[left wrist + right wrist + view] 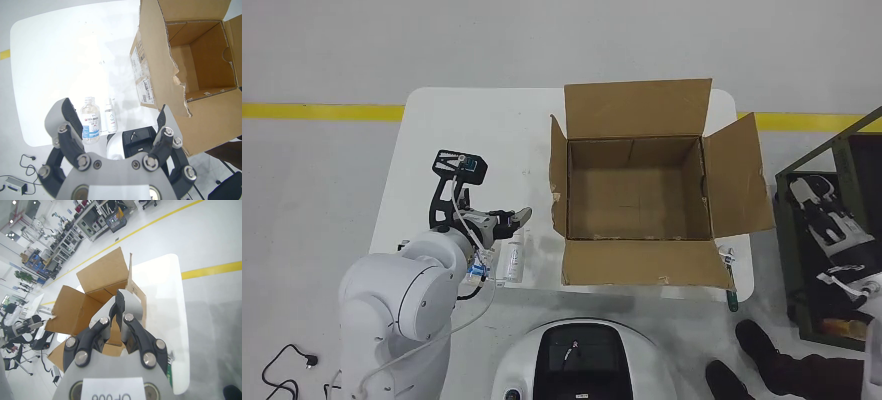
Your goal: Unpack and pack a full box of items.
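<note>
The open cardboard box [637,185] stands on the right half of the white table [472,130], flaps spread, and its inside looks bare. Two bottles lie near the table's front edge, left of the box: a clear bottle with a blue label [90,123] and a slim white spray bottle [111,118] [514,256]. My left gripper [115,106] [510,220] hangs open above them, touching neither. In the right wrist view my right gripper [118,298] is shut with nothing in it, off the middle of the table's right edge, with the box [90,302] beyond it.
A small green-ended object [731,290] sticks out at the table's front right corner. A dark green crate of tools [832,250] stands on the floor to the right. The table's left and far parts are bare white surface.
</note>
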Robot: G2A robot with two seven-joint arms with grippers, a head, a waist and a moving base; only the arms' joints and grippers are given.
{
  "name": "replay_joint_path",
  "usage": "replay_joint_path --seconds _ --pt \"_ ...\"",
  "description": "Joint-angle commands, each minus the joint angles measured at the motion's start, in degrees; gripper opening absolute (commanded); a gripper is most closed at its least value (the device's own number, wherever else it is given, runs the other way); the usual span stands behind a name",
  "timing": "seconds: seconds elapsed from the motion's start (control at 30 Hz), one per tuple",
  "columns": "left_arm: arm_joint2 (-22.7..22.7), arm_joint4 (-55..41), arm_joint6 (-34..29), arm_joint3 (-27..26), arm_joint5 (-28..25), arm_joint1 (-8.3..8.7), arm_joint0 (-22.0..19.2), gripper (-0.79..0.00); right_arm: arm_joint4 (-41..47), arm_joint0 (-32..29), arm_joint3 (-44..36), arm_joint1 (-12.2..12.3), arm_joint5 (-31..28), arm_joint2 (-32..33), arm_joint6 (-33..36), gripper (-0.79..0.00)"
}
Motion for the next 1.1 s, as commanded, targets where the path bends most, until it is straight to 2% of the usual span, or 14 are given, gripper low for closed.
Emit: replay_joint_path --seconds 0.0,0.1,0.17,0.27,0.47,0.63,0.8,0.9,1.07 --pt "0.0 0.0 0.0 0.0 0.0 0.0 0.0 0.0 -4.6 0.6 -0.4 0.1 -0.1 -1.3 -3.2 -0.785" --pt "0.0 0.0 0.0 0.0 0.0 0.0 0.0 0.0 -8.6 1.9 -1.2 0.1 -1.1 -4.6 -7.0 -0.785" --pt "0.0 0.0 0.0 0.0 0.0 0.0 0.0 0.0 -16.7 2.5 -1.8 0.4 -3.1 -6.5 -7.6 -0.785" --pt "0.0 0.0 0.0 0.0 0.0 0.0 0.0 0.0 -23.9 3.7 -1.3 0.5 -4.8 -10.4 -10.9 -0.785" --pt "0.0 0.0 0.0 0.0 0.0 0.0 0.0 0.0 -32.3 5.7 2.0 0.4 -6.8 -17.6 -17.2 -0.785" --pt "0.0 0.0 0.0 0.0 0.0 0.0 0.0 0.0 -34.7 7.4 4.8 0.3 -6.2 -21.1 -19.6 -0.785" --pt "0.0 0.0 0.0 0.0 0.0 0.0 0.0 0.0 -34.7 7.4 4.8 0.3 -6.2 -21.1 -19.6 -0.785" --pt "0.5 1.3 1.2 1.7 -2.6 0.34 1.1 0.0 -34.7 7.4 4.8 0.3 -6.2 -21.1 -19.6 -0.785" --pt "0.6 6.4 -5.7 5.4 -5.3 0.96 -0.2 0.0 -34.7 7.4 4.8 0.3 -6.2 -21.1 -19.6 -0.785"
